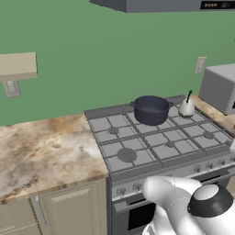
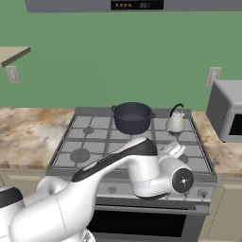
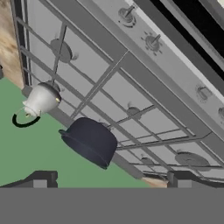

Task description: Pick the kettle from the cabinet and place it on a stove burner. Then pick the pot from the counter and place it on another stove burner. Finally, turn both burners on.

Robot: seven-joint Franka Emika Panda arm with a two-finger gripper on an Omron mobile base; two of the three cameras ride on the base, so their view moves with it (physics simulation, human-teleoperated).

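The dark navy pot (image 1: 151, 110) (image 2: 133, 117) stands on the back middle burner of the grey range (image 1: 137, 158). To its right, on the back right burner, stands the small silver kettle (image 1: 186, 108) (image 2: 175, 123) with its black arched handle. The rolled hand view looks down across the grates at both the kettle (image 3: 41, 99) and the pot (image 3: 89, 141). My gripper (image 3: 111, 179) is open and holds nothing, its fingertips (image 3: 41, 179) set wide apart, above the front of the range. The cabinet's shelf board (image 1: 17, 66) hangs on the left wall.
The marbled counter (image 1: 46, 151) lies left of the range. A grey microwave (image 2: 229, 111) sits on the counter to the right. Burner knobs (image 3: 153, 42) (image 2: 112, 189) line the range's front panel. A range hood (image 2: 137, 4) hangs overhead.
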